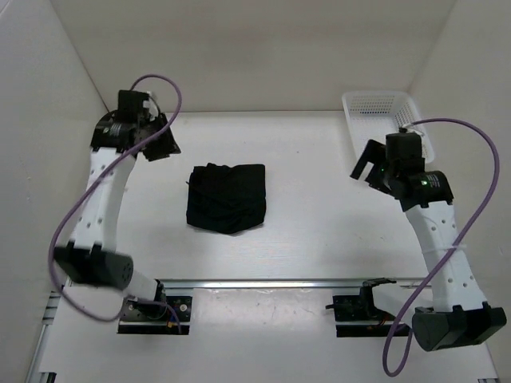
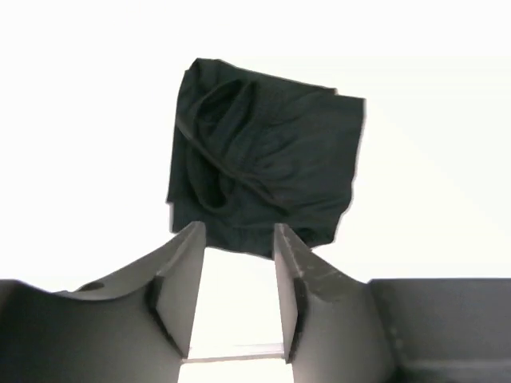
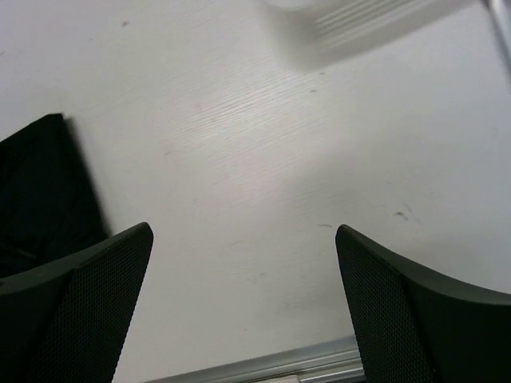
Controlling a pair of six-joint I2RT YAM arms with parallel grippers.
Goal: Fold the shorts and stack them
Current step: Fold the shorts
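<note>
Between the fingers (image 2: 180,279) of the left gripper (image 2: 238,231), nothing held: parted to a middling gap, parallel, with bare white table (image 2: 239,319) showing through. Just beyond those tips in the left wrist view, the shorts (image 2: 263,159), black, bunched into a rough square, with curved folds and a raised seam across the top layer. Seen from above, close to that gripper yet not touching it. Poised over the far left part of the table, aimed toward the garment's far left corner.

Between the fingers (image 3: 88,303) of the right gripper (image 3: 243,230), nothing either: spread wide, dark dimpled pads (image 3: 399,319) facing each other across pale, faintly grained table. At the left edge of that wrist view, one black corner of the shorts; from above, well apart from this gripper.

Near the middle of the table, a little left of centre, between the two grippers: the shorts, lying flat as one compact folded block. At the far right corner, a white mesh basket (image 1: 382,112), just behind the right gripper, blurred at the top of its wrist view. Along the near edge, a metal rail (image 1: 279,283) carrying both arm bases (image 1: 156,307). From each arm, a looping purple cable (image 1: 157,77).
</note>
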